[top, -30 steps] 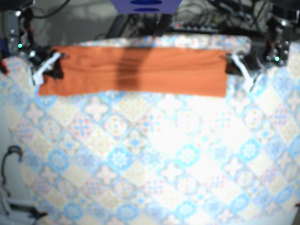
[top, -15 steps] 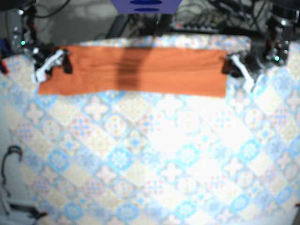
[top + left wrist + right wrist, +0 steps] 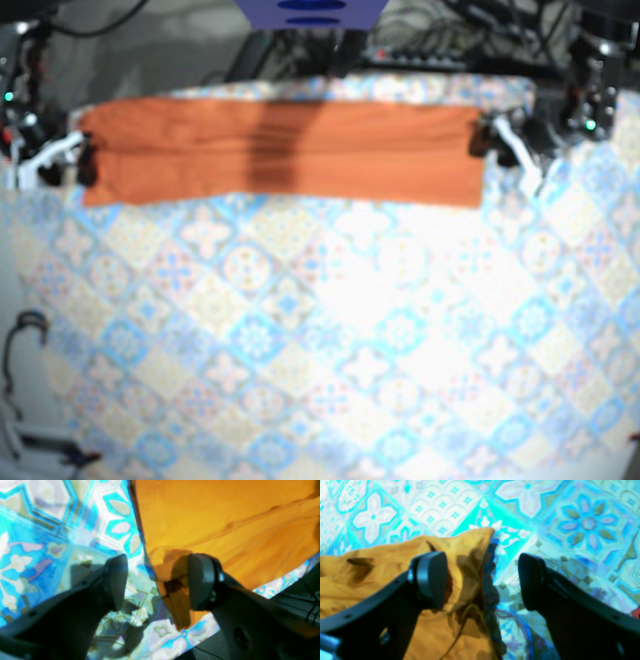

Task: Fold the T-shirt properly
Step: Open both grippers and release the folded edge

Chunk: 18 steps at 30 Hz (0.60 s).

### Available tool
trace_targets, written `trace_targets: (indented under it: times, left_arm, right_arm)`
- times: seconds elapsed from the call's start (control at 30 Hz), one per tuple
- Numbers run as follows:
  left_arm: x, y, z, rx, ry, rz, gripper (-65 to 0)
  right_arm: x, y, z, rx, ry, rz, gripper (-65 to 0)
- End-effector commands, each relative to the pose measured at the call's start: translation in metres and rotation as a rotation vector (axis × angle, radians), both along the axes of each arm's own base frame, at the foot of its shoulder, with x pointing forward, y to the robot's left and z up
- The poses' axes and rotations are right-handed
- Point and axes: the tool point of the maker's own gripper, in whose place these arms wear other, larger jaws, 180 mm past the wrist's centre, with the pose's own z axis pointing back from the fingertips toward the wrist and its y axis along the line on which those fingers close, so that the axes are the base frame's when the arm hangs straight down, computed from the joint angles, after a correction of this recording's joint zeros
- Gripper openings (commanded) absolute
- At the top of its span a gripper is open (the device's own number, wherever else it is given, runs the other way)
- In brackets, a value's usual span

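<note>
Orange cotton T-shirt (image 3: 290, 150) is folded into one long, flat band lying across the far edge of the table, on the blue-and-cream tile-patterned tablecloth (image 3: 350, 350). A dark shadow stripe crosses it left of centre.

Left gripper (image 3: 157, 582) sits at the band's end on the right of the base view (image 3: 487, 140). Its jaws are spread wide and hold nothing. One finger is over the orange fabric, the other over bare tablecloth, with the shirt's edge and a small folded tab between them. Can't tell if the tips touch the cloth.

Right gripper (image 3: 481, 580) sits at the opposite end (image 3: 80, 160). It is also spread wide and grips nothing. One finger is over the wrinkled shirt corner, the other over the tablecloth, and the corner's edge runs through the gap. The fabric is bunched and creased here, and smoother at the left gripper's end.
</note>
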Motion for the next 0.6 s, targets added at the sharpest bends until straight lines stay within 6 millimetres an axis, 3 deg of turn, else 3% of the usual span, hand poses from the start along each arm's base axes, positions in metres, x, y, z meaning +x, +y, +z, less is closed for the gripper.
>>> trace_targets:
  times: [0.0, 0.17, 0.3, 0.47, 0.57]
  left_arm:
    - [0.008, 0.006, 0.009, 0.004, -0.03, 0.0, -25.9]
    - [0.007, 0.022, 0.013, 0.021, -0.028, 0.042, -24.0]
    - [0.008, 0.035, 0.021, -0.022, -0.016, 0.136, -22.2]
    - [0.011, 0.043, 0.033, -0.09, -0.002, 0.203, -18.0]
    - [0.007, 0.043, 0.029, -0.16, 0.036, 0.249, -15.8]
  right_arm:
    - [0.015, -0.011, 0.023, -0.02, -0.074, -0.001, -21.6]
    - [0.022, -0.03, 0.056, -0.066, -0.16, -0.041, -21.6]
    - [0.016, -0.034, 0.061, -0.074, -0.185, -0.08, -21.6]
    - [0.008, -0.016, 0.041, -0.191, -0.106, -0.015, -21.6]
    - [0.005, 0.0, 0.032, -0.243, -0.1, 0.017, -21.6]
